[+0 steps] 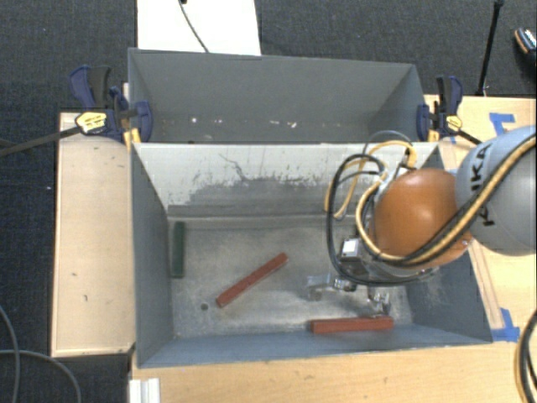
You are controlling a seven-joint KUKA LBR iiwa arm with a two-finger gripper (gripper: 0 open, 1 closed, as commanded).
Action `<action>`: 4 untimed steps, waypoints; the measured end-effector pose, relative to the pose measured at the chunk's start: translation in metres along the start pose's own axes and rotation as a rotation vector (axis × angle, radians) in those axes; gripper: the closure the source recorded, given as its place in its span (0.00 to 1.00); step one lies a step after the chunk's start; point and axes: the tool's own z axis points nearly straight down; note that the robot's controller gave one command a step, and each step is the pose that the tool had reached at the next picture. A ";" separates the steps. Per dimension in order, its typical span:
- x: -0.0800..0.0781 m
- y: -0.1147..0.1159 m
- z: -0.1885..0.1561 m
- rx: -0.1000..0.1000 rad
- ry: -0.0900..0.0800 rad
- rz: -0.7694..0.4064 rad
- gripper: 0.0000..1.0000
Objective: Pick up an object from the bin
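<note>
One step, the approach, is seemingly being worked: the pincer [370, 297], gape untellable, is being held beside the front red stick [352, 326]; centring, then closing, is being required.

Hand [357, 295] partly beneath orange cover [415, 212]

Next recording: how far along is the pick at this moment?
Done: the claw sits low at the front right of the bin, just behind the red bar lying along the front wall. In hand: nothing visibly lifted; that bar lies on the floor. Left: grasp and lift. The slanted red stick mid-floor and the dark green bar at the left also lie loose.
</note>
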 end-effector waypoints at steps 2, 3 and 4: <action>-0.147 -0.027 -0.077 -0.014 0.005 -0.026 0.00; -0.173 -0.007 0.009 -0.025 0.009 -0.126 0.00; -0.173 -0.010 0.005 -0.019 0.007 -0.118 1.00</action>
